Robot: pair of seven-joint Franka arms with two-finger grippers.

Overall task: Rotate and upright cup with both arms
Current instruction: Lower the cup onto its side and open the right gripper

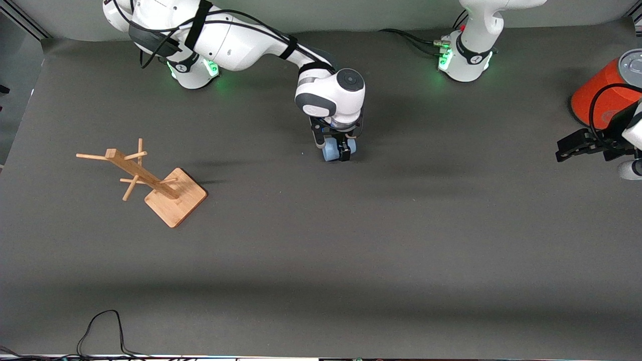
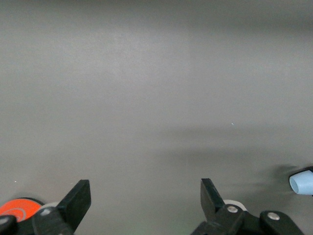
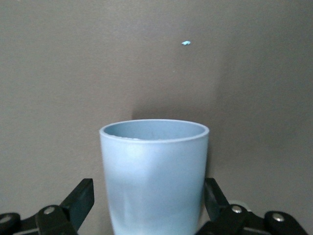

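My right gripper (image 1: 337,150) has its fingers spread, released around the light-blue cup (image 3: 154,176) at mid-table. I should stay down and turn it. My left gripper (image 1: 569,145) waits open near the orange can (image 1: 599,98), at the table's left-arm end.

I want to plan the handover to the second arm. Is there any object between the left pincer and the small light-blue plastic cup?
Nothing visible stands between them. The small light-blue plastic cup sits between the open fingers of the right pincer. The left pincer, open, hangs beside the large orange can; only bare grey table lies between it and the cup.
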